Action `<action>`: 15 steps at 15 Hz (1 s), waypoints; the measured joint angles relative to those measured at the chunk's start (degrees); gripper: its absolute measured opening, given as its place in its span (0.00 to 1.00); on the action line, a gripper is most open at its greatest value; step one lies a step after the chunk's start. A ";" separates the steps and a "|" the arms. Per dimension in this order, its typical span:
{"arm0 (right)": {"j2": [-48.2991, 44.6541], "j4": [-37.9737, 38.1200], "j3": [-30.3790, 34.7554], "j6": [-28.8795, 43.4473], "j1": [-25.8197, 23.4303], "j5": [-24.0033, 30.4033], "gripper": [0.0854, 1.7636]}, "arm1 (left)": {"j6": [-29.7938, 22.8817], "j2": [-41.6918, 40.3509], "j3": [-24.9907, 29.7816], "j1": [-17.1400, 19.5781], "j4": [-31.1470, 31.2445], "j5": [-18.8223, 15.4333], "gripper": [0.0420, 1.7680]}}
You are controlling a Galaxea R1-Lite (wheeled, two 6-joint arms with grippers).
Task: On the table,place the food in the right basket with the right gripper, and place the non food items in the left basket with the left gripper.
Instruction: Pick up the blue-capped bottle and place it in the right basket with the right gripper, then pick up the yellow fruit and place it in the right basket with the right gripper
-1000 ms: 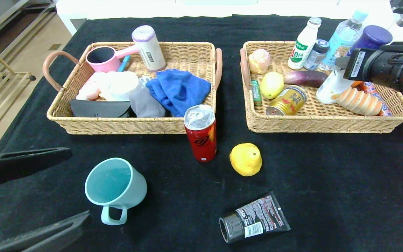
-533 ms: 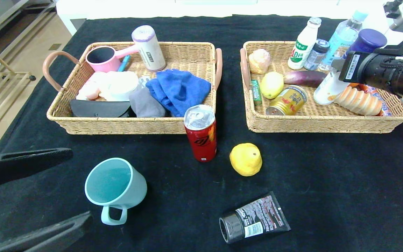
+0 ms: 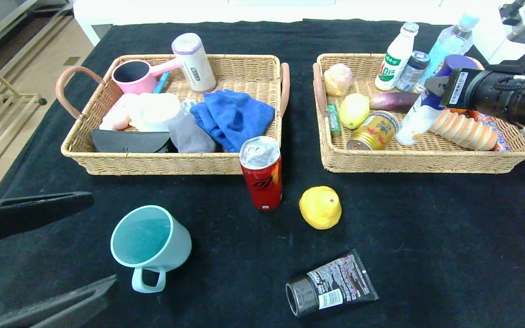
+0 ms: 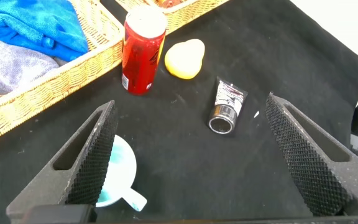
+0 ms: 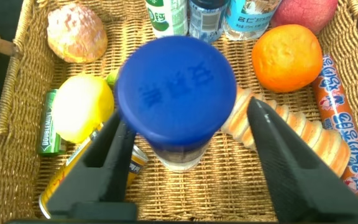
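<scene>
The right gripper (image 5: 188, 155) hangs over the right wicker basket (image 3: 426, 161), its jaws parted around a white bottle with a blue cap (image 3: 419, 118). The wrist view shows a gap between the right-hand finger (image 5: 284, 162) and the bottle, so the grip looks released or nearly so. The bottle leans in the basket between a gold can (image 3: 374, 131) and a ridged bread roll (image 3: 465, 132).

To finish this step well, the jaws should spread fully before the arm lifts, then rise straight up so neither finger drags the cap and tips the bottle onto its neighbours.

The left gripper (image 4: 197, 155) waits wide open and empty over the worktop's near left corner, above a light teal mug (image 3: 151, 243). A red can (image 3: 261, 172) and a yellow lemon (image 3: 320, 207) sit on the worktop, not yet sorted.
</scene>
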 joint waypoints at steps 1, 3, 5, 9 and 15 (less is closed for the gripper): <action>-0.04 0.02 0.11 0.01 0.02 0.00 0.76 | 0.00 -0.05 0.00 0.00 0.00 0.00 0.97; -0.15 0.05 0.24 0.00 0.07 0.04 0.80 | 0.00 -0.07 0.00 0.00 0.00 0.00 0.97; -0.74 0.10 0.74 0.00 0.46 0.06 0.84 | 0.00 -0.07 0.00 0.00 0.02 0.00 0.97; -3.75 0.16 4.28 0.00 2.04 0.11 0.89 | -0.02 0.00 0.01 0.02 0.09 0.00 0.97; -12.13 1.48 13.20 0.30 4.77 0.12 0.93 | -0.07 0.20 0.09 0.00 0.17 0.06 0.97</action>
